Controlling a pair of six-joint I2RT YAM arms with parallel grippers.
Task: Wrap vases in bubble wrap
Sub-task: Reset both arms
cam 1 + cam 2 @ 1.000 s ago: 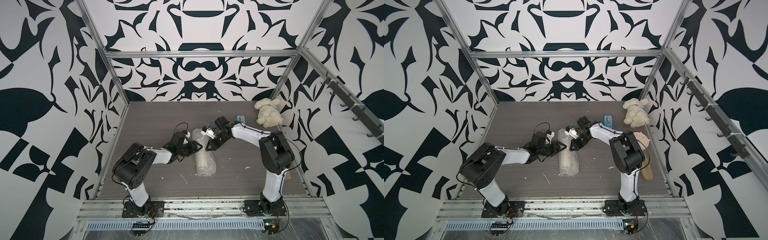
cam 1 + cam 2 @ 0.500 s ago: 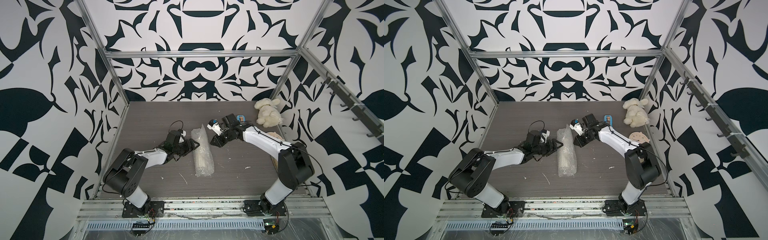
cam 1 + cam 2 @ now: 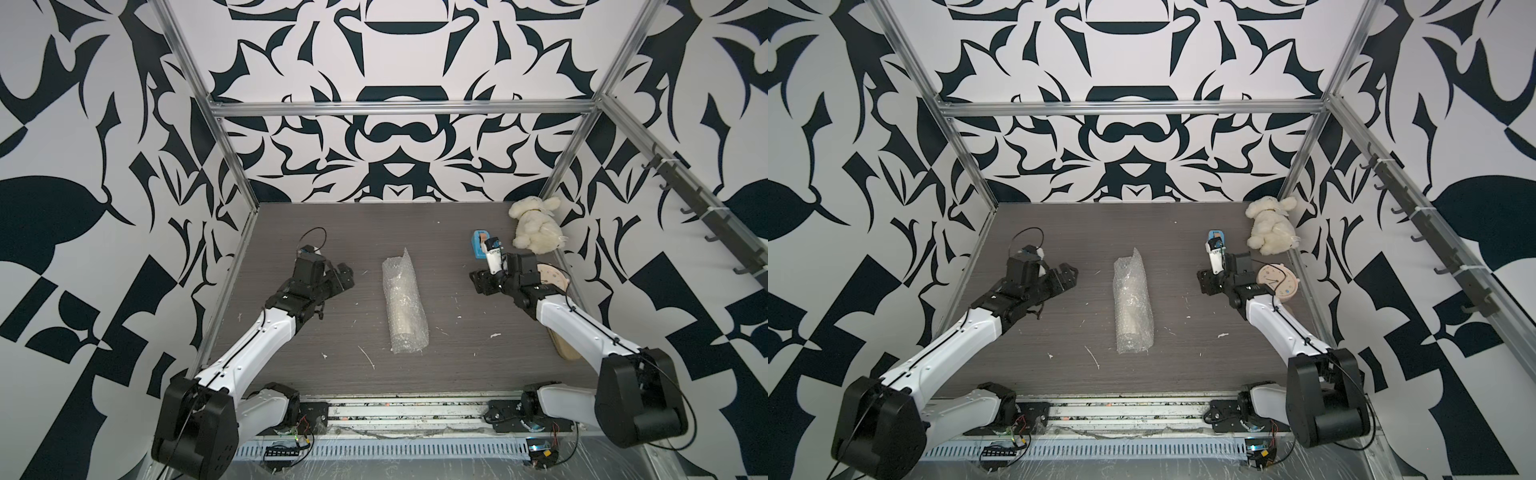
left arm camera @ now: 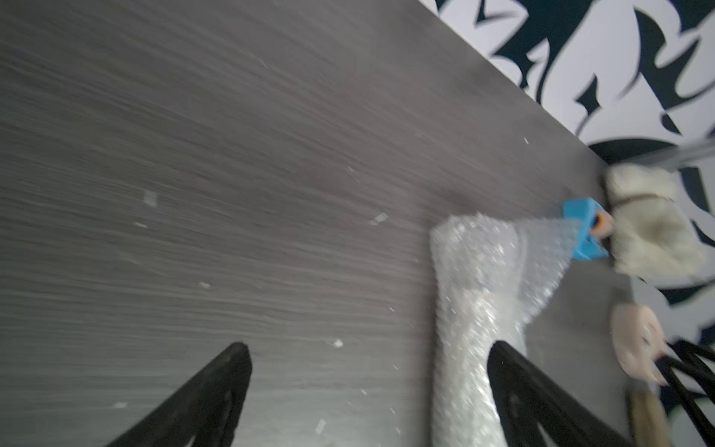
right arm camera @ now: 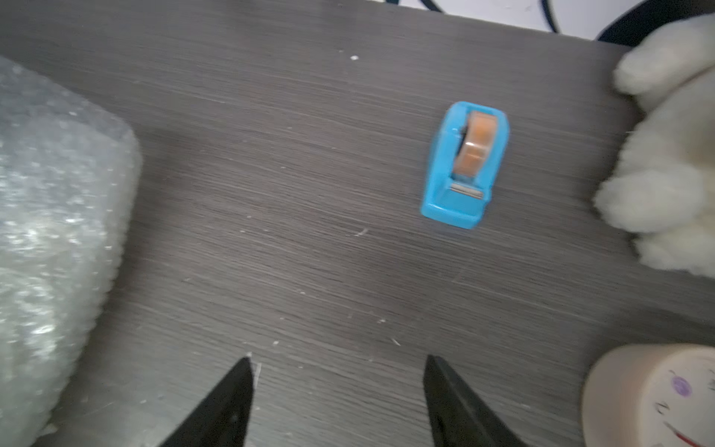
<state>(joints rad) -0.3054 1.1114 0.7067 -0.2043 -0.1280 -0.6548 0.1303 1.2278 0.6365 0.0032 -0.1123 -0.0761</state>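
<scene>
The bubble wrap lies rolled into a long tube in the middle of the table, its far end flared loose. The vase is inside it and shows only as a pale shape through the plastic. My left gripper hovers to the left of the roll, open and empty. In the left wrist view the left gripper has the roll beside one finger. My right gripper stands open to the right, apart from the roll.
A blue tape dispenser sits just beyond the right gripper. A cream plush toy fills the far right corner. A round pink clock and a tan wooden piece lie along the right wall. White scraps dot the table.
Both arms have drawn back from the roll's far end, the left one leftward and the right one rightward. Both grippers have opened, and the roll lies free on the table.
</scene>
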